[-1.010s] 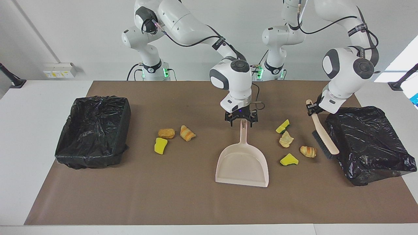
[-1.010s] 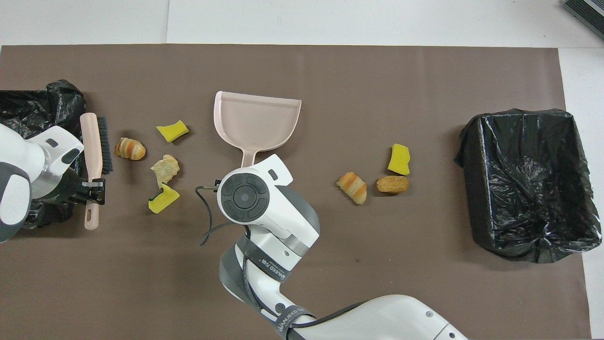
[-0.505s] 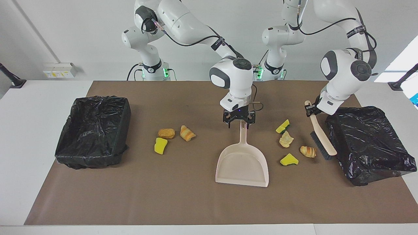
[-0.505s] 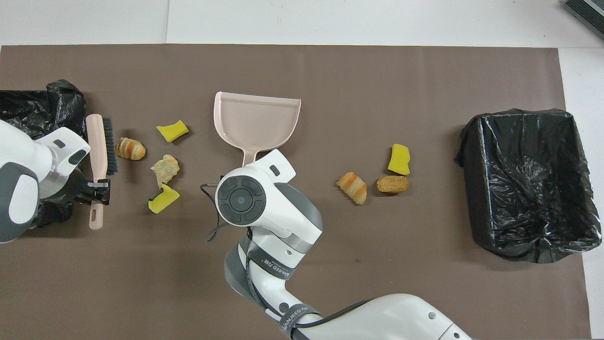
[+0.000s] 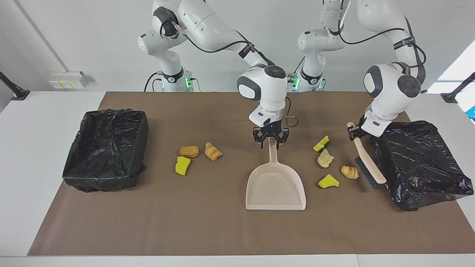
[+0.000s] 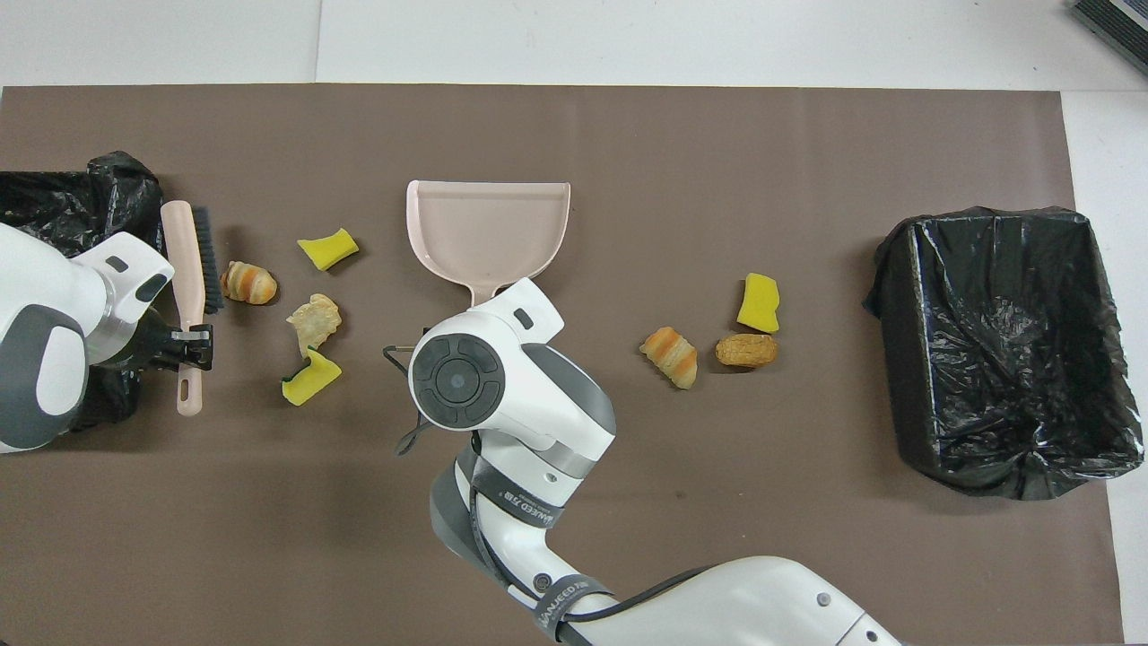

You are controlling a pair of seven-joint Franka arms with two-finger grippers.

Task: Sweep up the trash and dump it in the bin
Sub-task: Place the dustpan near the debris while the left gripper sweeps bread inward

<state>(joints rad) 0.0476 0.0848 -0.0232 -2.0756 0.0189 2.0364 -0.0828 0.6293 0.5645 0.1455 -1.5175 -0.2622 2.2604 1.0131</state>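
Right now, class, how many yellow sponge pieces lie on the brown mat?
3: one beside the bread pieces toward the right arm's end; two between dustpan and brush. None seems hidden.

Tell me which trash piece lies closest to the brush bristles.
The striped croissant, right beside the brush bristles; the sponge pieces and the pale pastry lie nearer the dustpan.

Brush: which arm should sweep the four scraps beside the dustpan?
Left. Its claw is shut on the brush beside those scraps; the right claw is at the dustpan handle.
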